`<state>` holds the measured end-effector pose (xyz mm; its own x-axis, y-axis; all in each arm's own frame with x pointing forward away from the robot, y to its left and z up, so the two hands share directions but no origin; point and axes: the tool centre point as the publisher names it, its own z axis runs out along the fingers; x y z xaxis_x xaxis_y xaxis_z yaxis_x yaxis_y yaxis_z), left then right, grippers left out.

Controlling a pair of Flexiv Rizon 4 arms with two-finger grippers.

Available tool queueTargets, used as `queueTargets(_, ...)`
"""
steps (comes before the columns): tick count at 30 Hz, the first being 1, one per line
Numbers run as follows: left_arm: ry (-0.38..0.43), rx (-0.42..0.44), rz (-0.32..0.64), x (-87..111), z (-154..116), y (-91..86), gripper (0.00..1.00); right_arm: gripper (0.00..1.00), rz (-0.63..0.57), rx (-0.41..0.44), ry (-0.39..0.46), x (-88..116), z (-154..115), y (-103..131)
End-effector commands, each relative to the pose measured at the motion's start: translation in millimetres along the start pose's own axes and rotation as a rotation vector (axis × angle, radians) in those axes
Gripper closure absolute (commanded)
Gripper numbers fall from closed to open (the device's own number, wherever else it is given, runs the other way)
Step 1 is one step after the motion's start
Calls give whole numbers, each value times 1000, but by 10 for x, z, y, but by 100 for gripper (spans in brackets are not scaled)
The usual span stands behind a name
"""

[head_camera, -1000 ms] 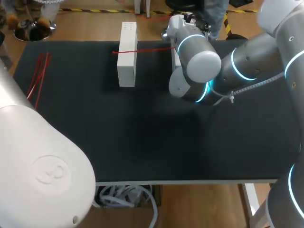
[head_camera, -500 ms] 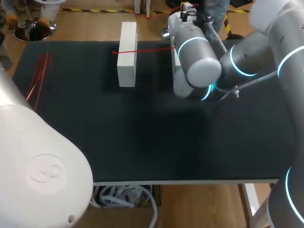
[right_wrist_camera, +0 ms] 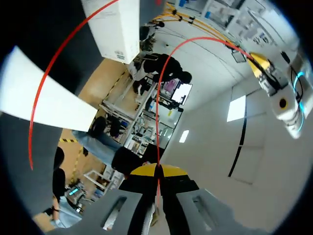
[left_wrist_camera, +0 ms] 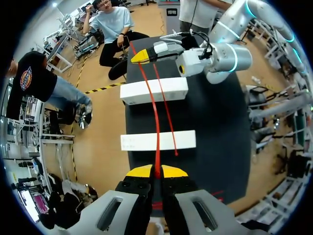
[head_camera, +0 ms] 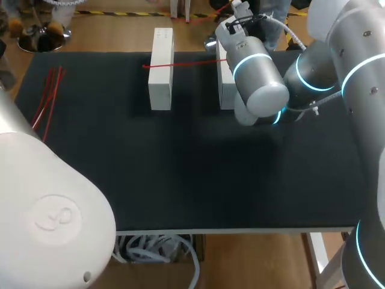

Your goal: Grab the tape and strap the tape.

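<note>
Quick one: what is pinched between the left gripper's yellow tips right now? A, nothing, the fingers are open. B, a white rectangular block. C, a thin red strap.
C: in the left wrist view the left gripper has both yellow tips closed on the thin red strap, which runs on ahead over the nearer white rectangular block.

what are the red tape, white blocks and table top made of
The red tape looks like thin smooth plastic strapping: it bows in springy curves. The white blocks are matte with sharp edges, maybe painted wood or foam; unclear. The table top has a dark matte cover, perhaps fabric or rubber: no glare.
</note>
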<state>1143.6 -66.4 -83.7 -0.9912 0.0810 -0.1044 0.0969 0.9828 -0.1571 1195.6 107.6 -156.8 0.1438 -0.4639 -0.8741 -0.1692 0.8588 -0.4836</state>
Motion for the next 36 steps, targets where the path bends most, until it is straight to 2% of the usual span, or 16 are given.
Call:
queueTargets(1,0,-2,0,4,-6,-3,100,100,-318,-37,-324,23,29,89)
queueTargets(3,0,-2,0,4,-6,-3,100,100,-211,-28,-266,-26,56,80)
queueTargets(4,0,-2,0,4,-6,-3,100,100,-74,-31,-205,-76,62,66)
queueTargets(22,0,-2,0,4,-6,-3,100,100,-74,-31,-205,-76,62,66)
queueTargets(23,0,-2,0,4,-6,-3,100,100,-140,-6,-237,-90,76,60)
queueTargets(26,0,-2,0,4,-6,-3,100,100,-493,19,-340,-146,112,90)
queueTargets(27,0,-2,0,4,-6,-3,100,100,-622,29,-418,-163,119,107)
queueTargets(28,0,-2,0,4,-6,-3,100,100,-746,26,-446,-154,135,131)
queueTargets(29,0,-2,0,4,-6,-3,100,100,-785,-1,-417,-131,155,152)
queueTargets(30,0,-2,0,4,-6,-3,100,100,-730,-39,-404,-136,163,176)
queueTargets(32,0,-2,0,4,-6,-3,100,100,-897,-65,-443,-112,180,210)
queueTargets(34,0,-2,0,4,-6,-3,100,100,-988,-115,-482,-107,163,235)
queueTargets(35,0,-2,0,4,-6,-3,100,100,-1107,-127,-533,-103,156,237)
queueTargets(36,0,-2,0,4,-6,-3,100,100,-1088,-195,-534,-114,132,249)
